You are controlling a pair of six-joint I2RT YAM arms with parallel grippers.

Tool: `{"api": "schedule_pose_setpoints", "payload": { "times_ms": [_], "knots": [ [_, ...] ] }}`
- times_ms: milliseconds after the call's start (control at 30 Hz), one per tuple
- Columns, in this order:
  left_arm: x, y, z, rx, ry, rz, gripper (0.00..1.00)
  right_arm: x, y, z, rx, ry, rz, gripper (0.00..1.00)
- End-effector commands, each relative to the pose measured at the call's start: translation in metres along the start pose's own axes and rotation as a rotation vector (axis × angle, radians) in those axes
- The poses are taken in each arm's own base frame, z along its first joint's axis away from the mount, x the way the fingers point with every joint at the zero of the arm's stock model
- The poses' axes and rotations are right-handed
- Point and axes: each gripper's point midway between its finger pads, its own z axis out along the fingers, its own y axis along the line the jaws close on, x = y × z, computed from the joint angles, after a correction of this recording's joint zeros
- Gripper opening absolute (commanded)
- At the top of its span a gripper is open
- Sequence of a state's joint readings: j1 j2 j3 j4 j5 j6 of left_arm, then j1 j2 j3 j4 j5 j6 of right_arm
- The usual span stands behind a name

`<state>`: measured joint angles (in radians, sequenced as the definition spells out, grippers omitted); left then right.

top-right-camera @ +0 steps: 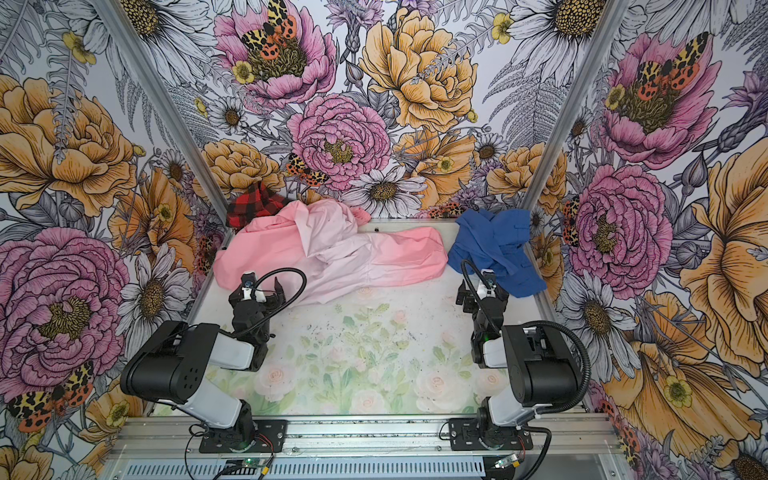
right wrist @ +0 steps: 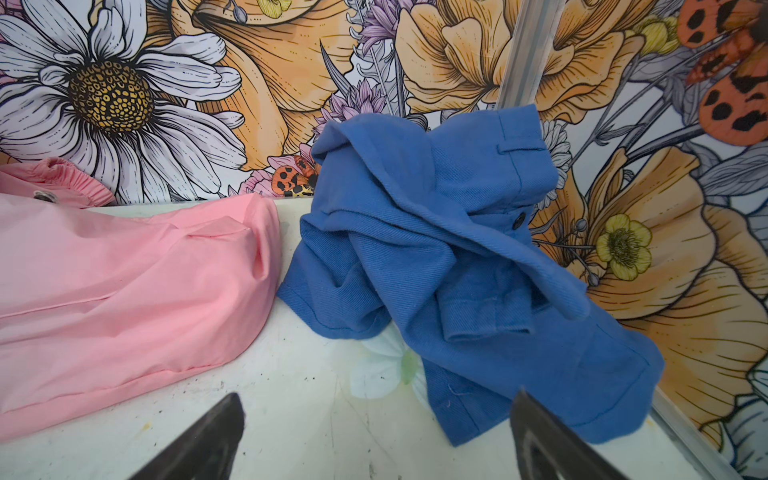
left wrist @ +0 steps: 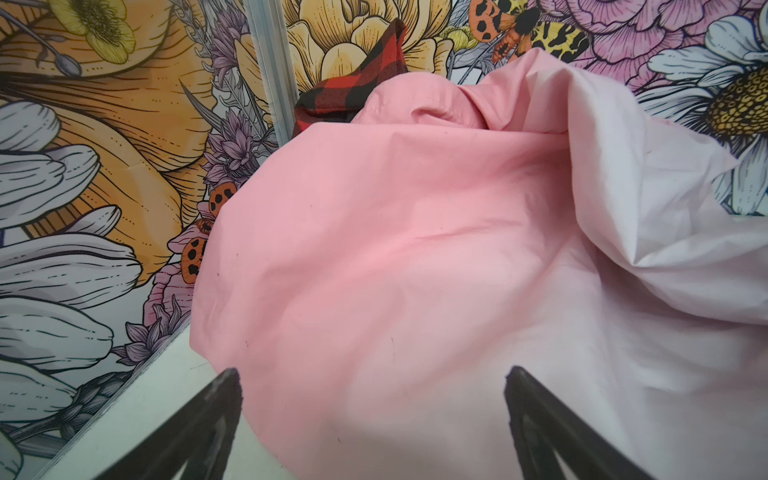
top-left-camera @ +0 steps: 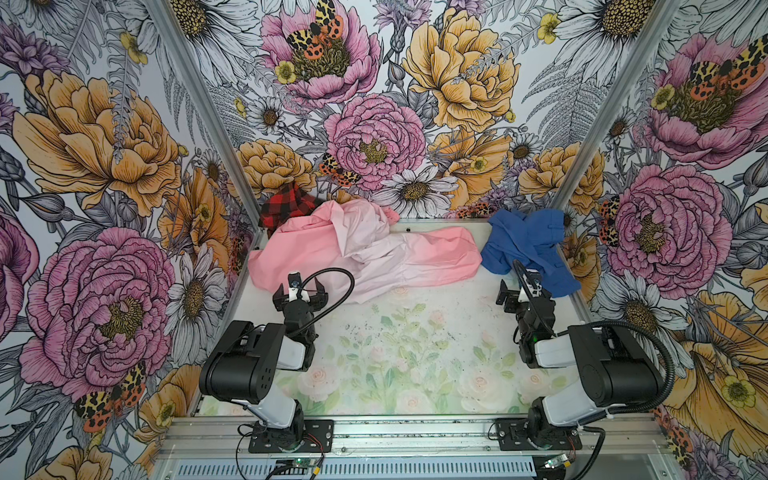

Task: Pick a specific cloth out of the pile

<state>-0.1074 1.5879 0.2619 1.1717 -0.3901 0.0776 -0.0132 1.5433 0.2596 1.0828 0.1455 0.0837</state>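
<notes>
1. The table (top-left-camera: 419, 349) stands between flowered panels (top-left-camera: 104, 166).
2. The pile (top-left-camera: 374, 257) of pink garments sprawls from far left to centre.
3. The cloth (top-left-camera: 525, 245) lies crumpled in the far right corner, just beside the pile.
4. The plaid cloth (top-left-camera: 291, 203) is mostly hidden behind the pink.
5. The left gripper (left wrist: 372, 370) gapes wide and empty over the pile's near edge. The right gripper (right wrist: 376, 398) is likewise wide and empty, near the cloth's hem.
6. A dark button (right wrist: 517, 221) shows only in the right wrist view.

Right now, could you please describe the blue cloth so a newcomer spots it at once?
Find the table's far right corner. The blue cloth lies crumpled there, beyond the right gripper. Only it is blue; the neighbouring pile is pink and plaid.
</notes>
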Motion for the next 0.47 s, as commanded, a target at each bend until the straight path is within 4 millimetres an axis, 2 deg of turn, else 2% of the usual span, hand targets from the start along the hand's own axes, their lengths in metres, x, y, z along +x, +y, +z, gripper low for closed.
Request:
{"api": "schedule_pose_setpoints", "payload": {
  "times_ms": [0,33,100,167,267,433],
  "knots": [
    [-0.011,0.0,0.002,0.012,-0.031,-0.038,0.99,-0.012,-0.019,-0.005,0.114,-0.06,0.06,0.99],
    [-0.01,0.002,0.002,0.011,-0.029,-0.047,0.99,-0.013,-0.026,-0.009,0.141,-0.079,0.088,1.0],
    [-0.01,0.004,0.003,0.011,-0.026,-0.058,0.99,-0.013,-0.027,-0.01,0.13,-0.085,0.088,1.0],
    [-0.01,0.002,0.005,0.014,-0.018,-0.047,0.99,-0.011,-0.008,-0.004,0.04,-0.055,0.038,0.99],
    [-0.006,-0.007,0.012,0.052,0.023,-0.023,0.99,-0.008,0.035,0.008,-0.157,0.013,-0.09,0.99],
    [-0.007,-0.007,0.014,0.058,0.026,-0.025,0.99,-0.01,0.012,0.009,-0.01,0.005,-0.038,0.99]
  ]
}}
